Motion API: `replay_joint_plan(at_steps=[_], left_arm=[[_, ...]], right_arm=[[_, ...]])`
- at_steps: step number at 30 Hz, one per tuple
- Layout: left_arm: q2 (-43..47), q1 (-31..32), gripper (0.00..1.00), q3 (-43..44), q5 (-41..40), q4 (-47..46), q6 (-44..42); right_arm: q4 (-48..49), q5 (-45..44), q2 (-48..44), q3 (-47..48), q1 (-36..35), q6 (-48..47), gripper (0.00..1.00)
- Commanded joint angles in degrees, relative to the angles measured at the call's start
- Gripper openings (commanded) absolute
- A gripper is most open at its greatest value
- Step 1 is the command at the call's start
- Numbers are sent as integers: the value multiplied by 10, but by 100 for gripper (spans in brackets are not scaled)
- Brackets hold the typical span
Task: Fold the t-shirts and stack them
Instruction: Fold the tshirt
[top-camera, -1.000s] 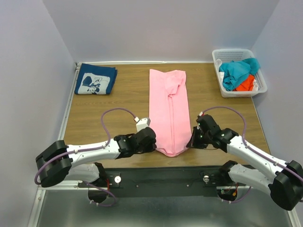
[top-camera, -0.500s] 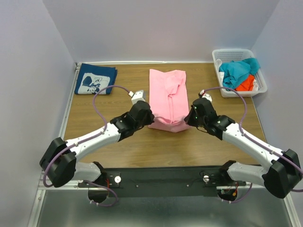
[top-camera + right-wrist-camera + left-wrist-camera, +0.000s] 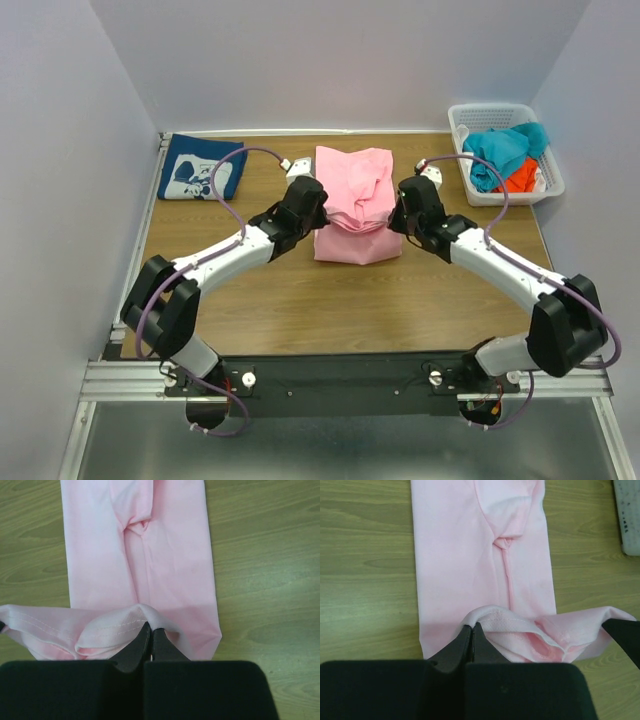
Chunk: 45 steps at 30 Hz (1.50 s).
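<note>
Our left gripper [image 3: 472, 627] and right gripper [image 3: 150, 626] were clamped on the pink t-shirt [image 3: 355, 215] at the centre of the table [image 3: 300, 300], its fold half done; the navy t-shirt [image 3: 200, 167], seemingly folded, waited far-left, unstacked.

Middle of table [image 3: 270, 295]: tee [image 3: 356, 200], near hem doubled back over its middle. At hem's left corner, left gripper [image 3: 471, 626]; at right corner, right gripper [image 3: 149, 626]. Far left: other tee [image 3: 203, 168]. Far right: basket [image 3: 515, 195], clothes [image 3: 503, 150] inside.
</note>
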<state>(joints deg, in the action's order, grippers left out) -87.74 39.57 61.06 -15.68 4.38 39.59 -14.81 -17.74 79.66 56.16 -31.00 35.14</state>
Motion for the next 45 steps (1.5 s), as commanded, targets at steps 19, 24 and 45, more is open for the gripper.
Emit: replay_joint_plan(at_steps=[19,24,45], left_arm=[[-167,-76,0,108,69,-6,-68],[-193,-80,0,136,80,-1,-81],[-248,-101,43,185,94,17,-90]], right_arm=[[51,35,189,109,60,-48,1],[51,38,218,128,68,-58,1],[50,50,297,184,91,-67,34]])
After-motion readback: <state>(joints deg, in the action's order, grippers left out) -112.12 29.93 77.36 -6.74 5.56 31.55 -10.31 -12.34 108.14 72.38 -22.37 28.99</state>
